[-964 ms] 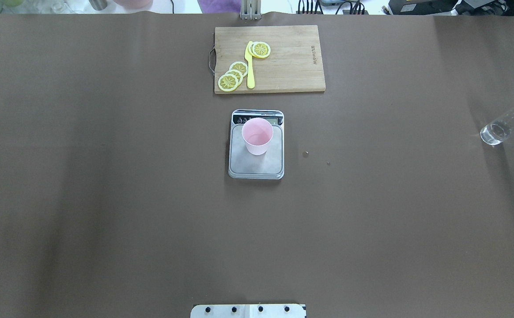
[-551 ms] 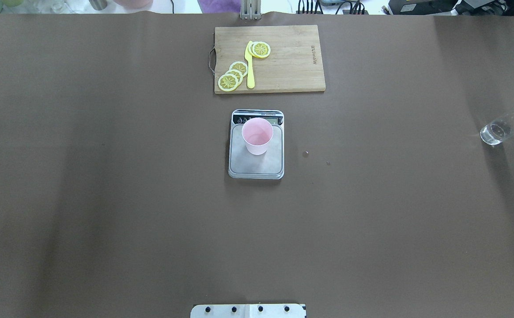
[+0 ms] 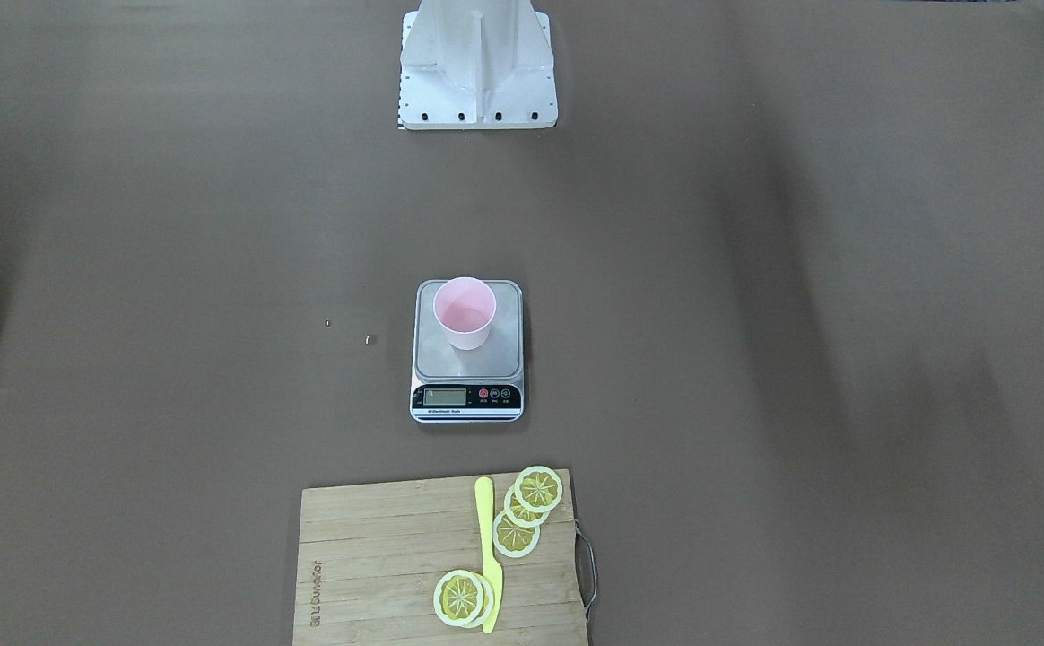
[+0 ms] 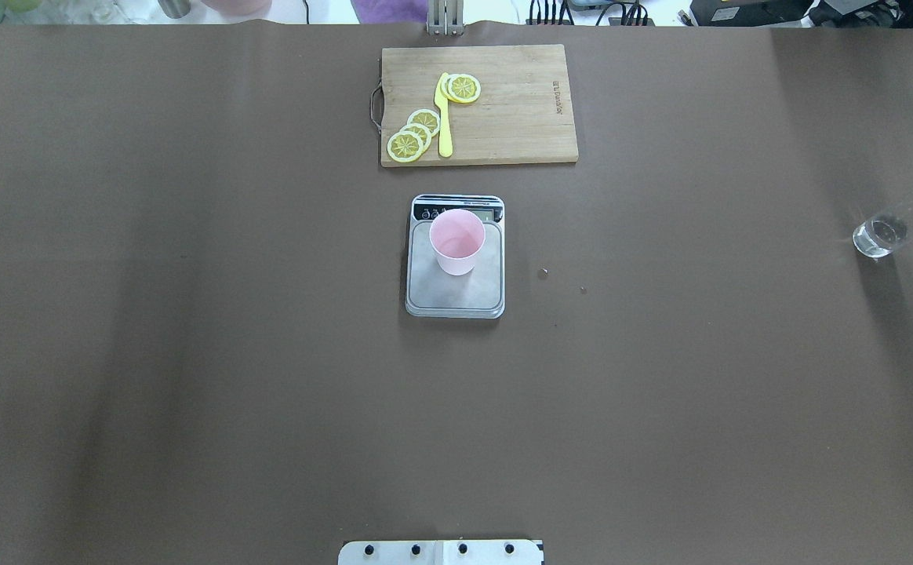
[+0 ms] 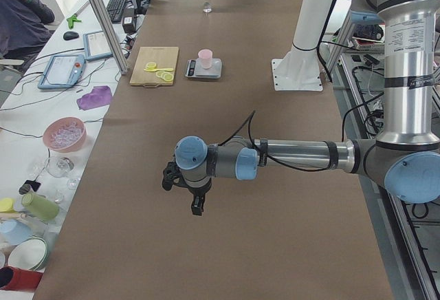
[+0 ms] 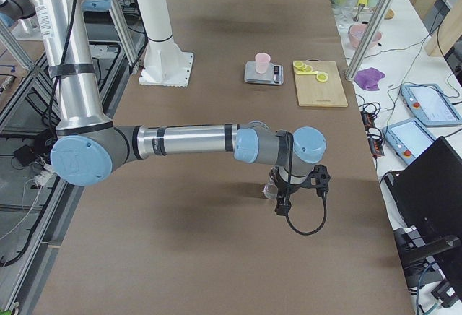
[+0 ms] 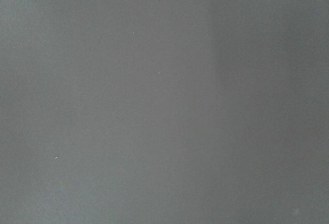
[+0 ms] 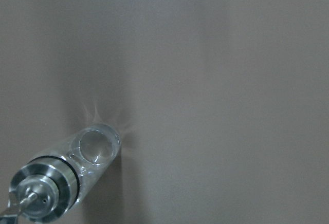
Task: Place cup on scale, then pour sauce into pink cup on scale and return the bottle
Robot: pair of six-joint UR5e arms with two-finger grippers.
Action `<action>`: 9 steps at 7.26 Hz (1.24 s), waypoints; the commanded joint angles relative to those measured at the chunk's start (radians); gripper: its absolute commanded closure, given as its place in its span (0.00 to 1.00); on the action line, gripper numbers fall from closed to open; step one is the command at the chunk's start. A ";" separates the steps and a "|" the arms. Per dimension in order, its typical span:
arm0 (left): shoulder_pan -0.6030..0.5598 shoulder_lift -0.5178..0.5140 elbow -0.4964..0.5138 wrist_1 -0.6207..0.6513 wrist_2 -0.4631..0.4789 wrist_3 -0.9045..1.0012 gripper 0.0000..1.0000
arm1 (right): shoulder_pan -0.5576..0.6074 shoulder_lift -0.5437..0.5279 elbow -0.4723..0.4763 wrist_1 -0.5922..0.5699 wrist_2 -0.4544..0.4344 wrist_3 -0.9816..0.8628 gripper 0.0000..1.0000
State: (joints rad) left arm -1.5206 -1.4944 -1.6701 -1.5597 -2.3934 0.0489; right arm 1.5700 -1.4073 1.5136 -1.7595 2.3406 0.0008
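Two grippers, left gripper (image 5: 194, 204) and right gripper (image 6: 281, 205), over table (image 4: 190, 314); both open. Nearest, cup (image 4: 457, 239) upright on scale (image 4: 455, 297); bottle (image 4: 880, 235) far right, beside right gripper. Beyond, board (image 4: 519, 102) with lemon slices (image 4: 413, 135), knife (image 4: 445, 129).

Cup (image 4: 456, 242) is parked on the scale (image 4: 456, 293) mid-tabletop (image 4: 190, 353), cutting board (image 4: 519, 118) laid just beyond, bottle (image 4: 880, 235) stood far right.

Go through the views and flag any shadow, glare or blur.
Right wrist view: the bottle sits in the lower left corner, collar slightly soft, bright refraction streaks fanning round its base. Left wrist view: only flat, featureless table. Overhead view: broad soft shadow bands on the table; cup sharp.
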 commanded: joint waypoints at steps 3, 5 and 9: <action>-0.012 -0.041 -0.005 0.084 0.003 0.005 0.02 | -0.001 -0.050 0.125 -0.012 -0.021 -0.002 0.00; -0.015 -0.053 -0.005 0.082 0.007 0.005 0.02 | -0.001 -0.103 0.126 0.001 -0.032 -0.008 0.00; -0.021 -0.035 -0.010 0.072 0.007 0.006 0.02 | -0.001 -0.124 0.212 0.005 -0.135 -0.013 0.00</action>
State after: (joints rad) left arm -1.5394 -1.5324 -1.6805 -1.4875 -2.3869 0.0547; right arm 1.5700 -1.5318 1.7102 -1.7549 2.2266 -0.0124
